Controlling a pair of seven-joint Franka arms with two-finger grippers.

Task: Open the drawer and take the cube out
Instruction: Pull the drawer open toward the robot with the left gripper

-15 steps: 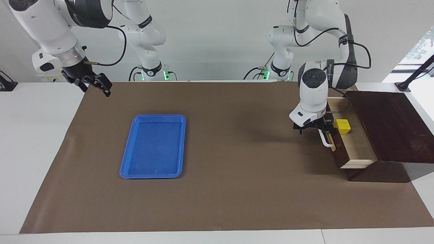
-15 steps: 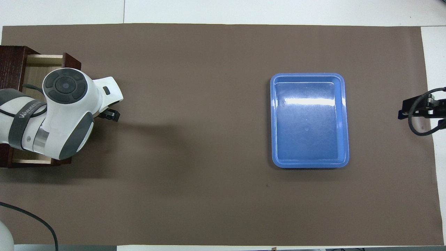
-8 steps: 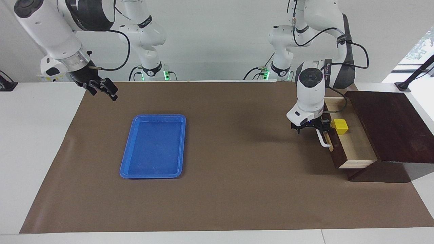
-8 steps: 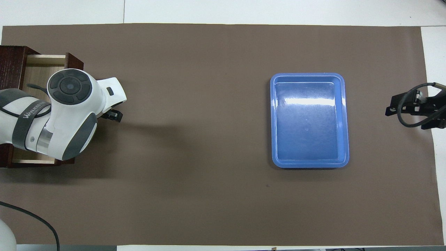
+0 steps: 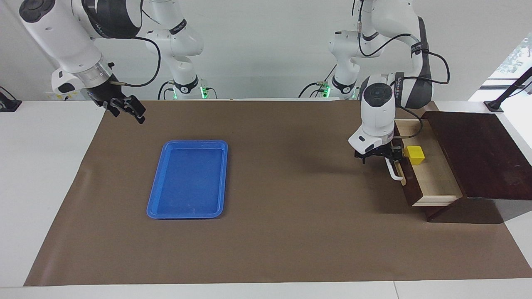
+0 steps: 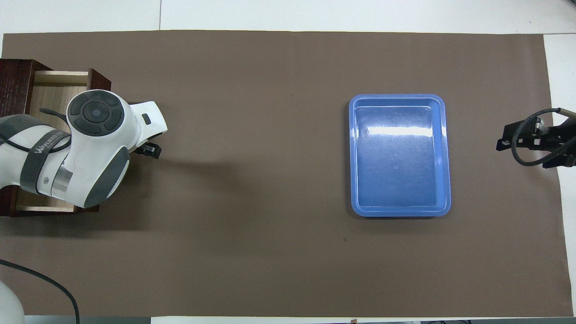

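Two arms face you: the left gripper [image 5: 388, 155] sits at the white handle [image 5: 392, 170] of the drawer [image 5: 432, 176], its fingers spread about the bar, and you cannot tell whether they touch it. The drawer stands pulled out of the dark box [image 5: 478, 153], with the yellow cube [image 5: 414, 155] on its pale floor, just beside that gripper. Your right gripper [image 5: 132, 109] hangs open above the brown mat [image 5: 282, 232], near the blue tray [image 5: 189, 179].

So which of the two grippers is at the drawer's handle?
The left gripper, at the white bar handle of the dark brown wooden drawer; the right gripper hangs near the blue plastic tray.
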